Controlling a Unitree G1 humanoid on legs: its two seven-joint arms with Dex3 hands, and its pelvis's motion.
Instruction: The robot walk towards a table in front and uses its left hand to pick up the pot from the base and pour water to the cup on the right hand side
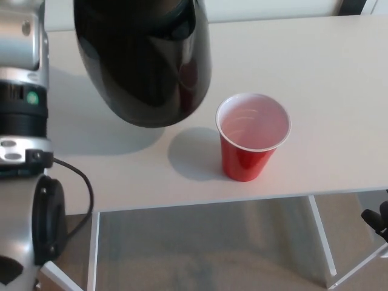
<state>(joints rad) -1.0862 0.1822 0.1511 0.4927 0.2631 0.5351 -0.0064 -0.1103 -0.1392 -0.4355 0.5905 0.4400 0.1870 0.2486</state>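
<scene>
Pot (145, 60) hangs above the desk (327, 91) just left of the red cup (251, 136), left-hand fingers out of frame so can't tell grip; I'd tip slowly, spout over the rim.

The left arm (21, 121) is a run of cylindrical segments down the picture's left edge; brushed silver casing with small round screws sits above a black band carrying a small green light (32, 96); below it comes a silver collar; a thin black cable (79, 182) loops from there to a black oval pad (48, 218); the right hand (377, 221) shows only as black fingertips at the right edge.
</scene>
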